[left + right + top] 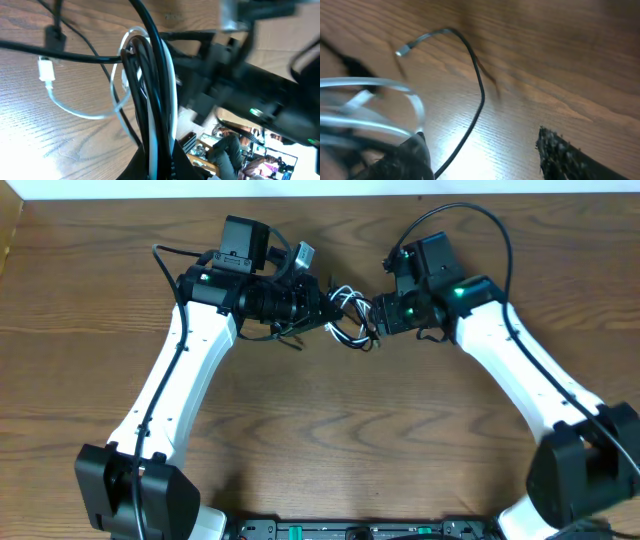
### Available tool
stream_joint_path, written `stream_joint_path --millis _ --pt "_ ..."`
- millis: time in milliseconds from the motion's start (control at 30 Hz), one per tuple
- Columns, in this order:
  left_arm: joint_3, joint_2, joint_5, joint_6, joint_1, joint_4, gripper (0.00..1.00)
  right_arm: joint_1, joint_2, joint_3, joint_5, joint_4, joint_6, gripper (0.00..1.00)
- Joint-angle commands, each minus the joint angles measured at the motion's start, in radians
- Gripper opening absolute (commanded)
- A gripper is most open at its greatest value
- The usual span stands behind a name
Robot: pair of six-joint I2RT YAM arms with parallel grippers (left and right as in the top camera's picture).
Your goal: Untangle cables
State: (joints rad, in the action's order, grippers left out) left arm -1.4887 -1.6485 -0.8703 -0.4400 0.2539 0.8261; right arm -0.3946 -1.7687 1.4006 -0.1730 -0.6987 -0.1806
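Observation:
The cables [346, 312] are a small tangle of thin black and white cords above the wooden table between my two grippers. My left gripper [318, 308] is shut on a bundle of black and white cords, which runs up from between its jaws [164, 161] in the left wrist view. A white plug [46, 70] and a black plug [55, 37] hang loose to the left of it. My right gripper [376, 315] is just right of the tangle. Its fingers [480, 145] are wide open. A black cord with a silver plug end [403, 50] passes between them, and white loops [370, 100] lie by the left finger.
The wooden table [330, 430] spreads to all sides. Thicker black wires run along both arms, and one loops above the right wrist [470, 215]. The table's back edge is close behind the grippers.

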Motion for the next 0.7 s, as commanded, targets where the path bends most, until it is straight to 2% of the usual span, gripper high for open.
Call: stream_joint_path --millis 0,200,233,267,567,667 --pt "-0.001 0.002 -0.038 0.016 0.001 0.002 0.07 0.002 -0.075 0.003 0.119 -0.001 -0.048 0.60" --pt "-0.001 0.002 -0.035 0.016 0.000 0.002 0.07 0.060 -0.131 0.003 0.397 -0.110 -0.193 0.60" --pt "-0.001 0.002 -0.034 0.017 0.000 0.002 0.07 0.079 -0.133 0.003 0.420 -0.133 -0.202 0.61" --pt "-0.001 0.002 -0.034 0.017 0.000 0.001 0.08 0.120 -0.133 0.003 0.444 -0.169 -0.208 0.69" --pt "-0.001 0.002 -0.034 0.017 0.000 0.002 0.07 0.404 -0.133 0.003 0.422 -0.291 -0.170 0.71" --pt "-0.001 0.002 -0.034 0.017 0.000 0.002 0.07 0.493 -0.133 0.003 0.338 -0.300 -0.144 0.71"
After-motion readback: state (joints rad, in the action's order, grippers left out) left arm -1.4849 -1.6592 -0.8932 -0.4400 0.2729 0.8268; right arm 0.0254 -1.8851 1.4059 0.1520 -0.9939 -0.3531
